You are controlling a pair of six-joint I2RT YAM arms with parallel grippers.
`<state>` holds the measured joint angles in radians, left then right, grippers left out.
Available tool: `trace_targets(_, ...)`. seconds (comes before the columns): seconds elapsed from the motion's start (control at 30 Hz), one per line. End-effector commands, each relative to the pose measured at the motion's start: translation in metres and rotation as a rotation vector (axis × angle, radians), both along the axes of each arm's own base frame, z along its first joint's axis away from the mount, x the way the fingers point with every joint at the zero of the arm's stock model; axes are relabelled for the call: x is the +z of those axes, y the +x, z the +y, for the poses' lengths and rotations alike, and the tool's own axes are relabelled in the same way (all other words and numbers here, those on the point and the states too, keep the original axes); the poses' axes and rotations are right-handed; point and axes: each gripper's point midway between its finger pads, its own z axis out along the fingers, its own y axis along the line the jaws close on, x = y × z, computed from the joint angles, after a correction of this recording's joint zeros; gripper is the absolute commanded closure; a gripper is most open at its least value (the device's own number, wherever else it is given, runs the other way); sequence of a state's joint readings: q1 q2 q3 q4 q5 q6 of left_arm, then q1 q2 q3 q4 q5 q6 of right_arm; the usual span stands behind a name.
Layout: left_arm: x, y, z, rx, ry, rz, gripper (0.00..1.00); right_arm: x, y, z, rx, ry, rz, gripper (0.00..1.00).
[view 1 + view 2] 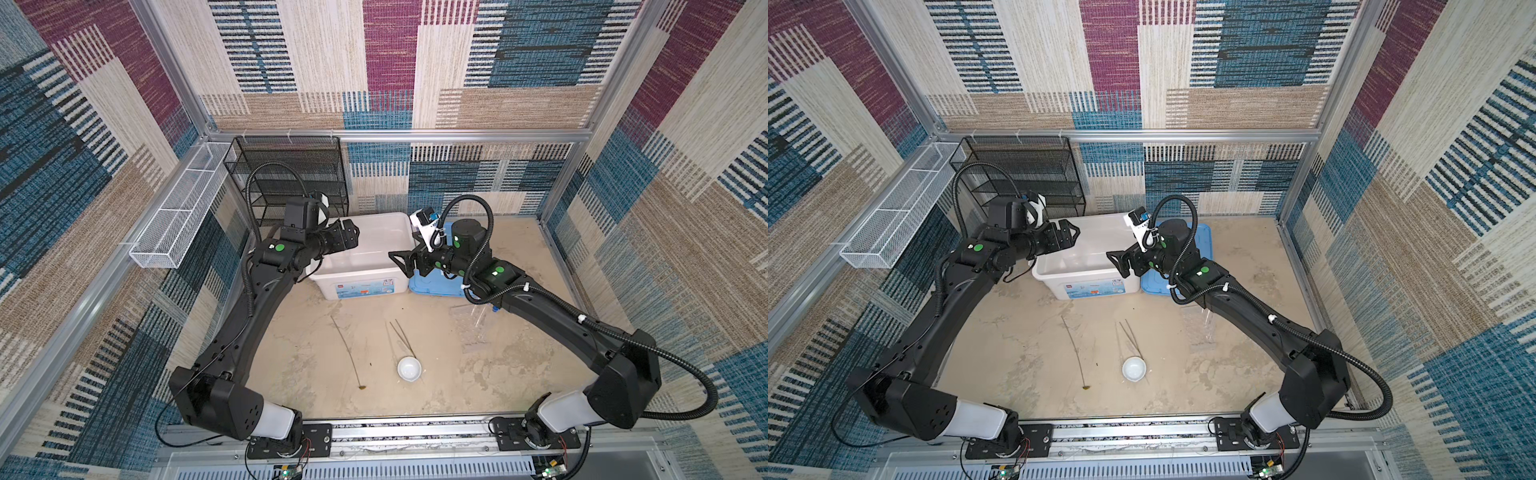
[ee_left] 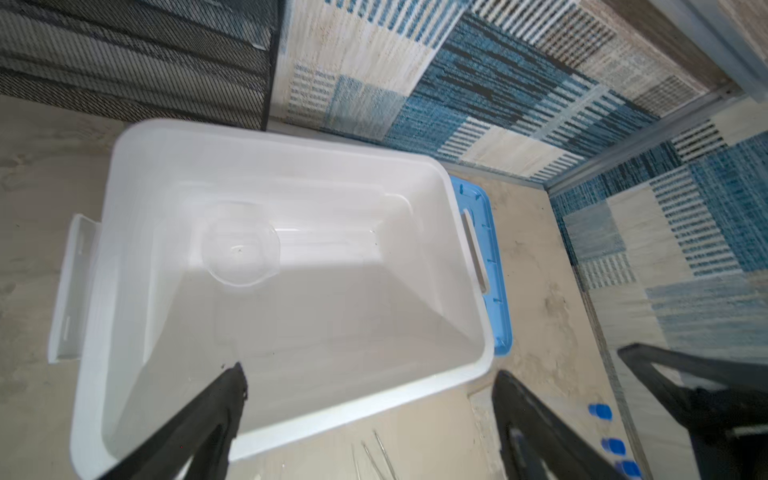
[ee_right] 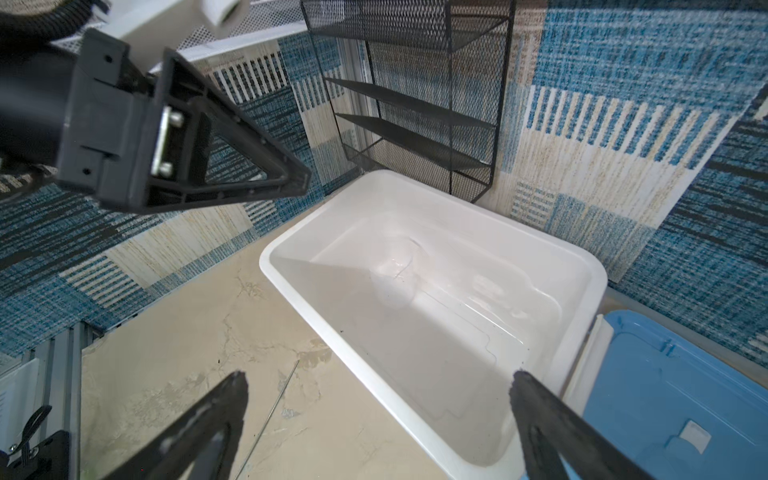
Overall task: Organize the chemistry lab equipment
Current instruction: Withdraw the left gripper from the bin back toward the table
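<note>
Empty and spread wide, left hand (image 2: 370,374) and right hand (image 3: 379,375) hovered over the white box (image 2: 291,141) holding the glass beaker (image 2: 241,245); either would need to clear its rim before fetching the white dish (image 1: 409,369).

We find the lid (image 1: 432,287) half hidden under the right arm (image 1: 552,305), only blue caps of the tubes (image 2: 600,411) showing, the tweezers (image 2: 374,455) cut by the wrist view's edge, the beaker (image 2: 241,245) faint.
</note>
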<state>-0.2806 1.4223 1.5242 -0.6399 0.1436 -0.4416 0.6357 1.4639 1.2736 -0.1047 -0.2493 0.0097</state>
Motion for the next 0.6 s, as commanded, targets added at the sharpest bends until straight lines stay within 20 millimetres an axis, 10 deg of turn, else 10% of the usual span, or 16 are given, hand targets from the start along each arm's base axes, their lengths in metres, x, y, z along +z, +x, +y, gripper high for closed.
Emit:
trace_targets(0.0,-0.011,-0.028,-0.010,-0.064,-0.022,0.061,0.08,-0.006,-0.005,-0.009,-0.024,-0.015,0.006,0.00)
trace_targets(0.27,-0.032,-0.091,-0.046,-0.332,-0.039,0.118,0.10,-0.026,-0.039,-0.027,-0.021,0.046,0.031,0.00)
trace_targets(0.57,-0.106,-0.131,-0.089,-0.294,0.103,0.316,0.11,-0.064,-0.049,-0.054,-0.136,0.024,0.134,0.01)
